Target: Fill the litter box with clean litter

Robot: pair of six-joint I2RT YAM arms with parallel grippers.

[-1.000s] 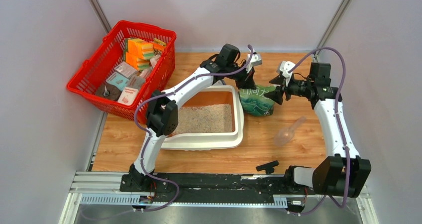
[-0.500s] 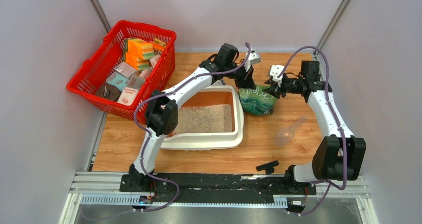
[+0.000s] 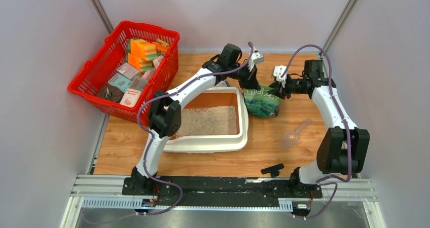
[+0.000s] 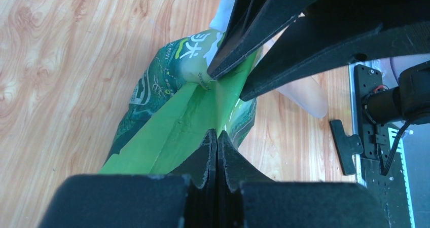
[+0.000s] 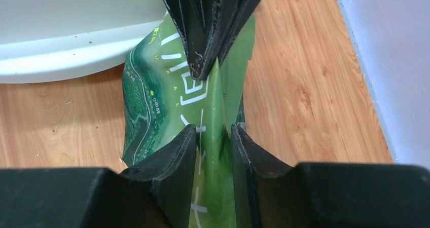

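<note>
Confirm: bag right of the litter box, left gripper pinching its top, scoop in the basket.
Wrong on the scoop: it lies on the table, not in the basket, as the top view shows. The bag is right of the litter box, the left gripper pinching its top.

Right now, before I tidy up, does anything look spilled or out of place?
A few stray specks dot the litter box rim and the table beside the green bag. A black clip lies loose near the table's front edge. Nothing else stands out.
</note>
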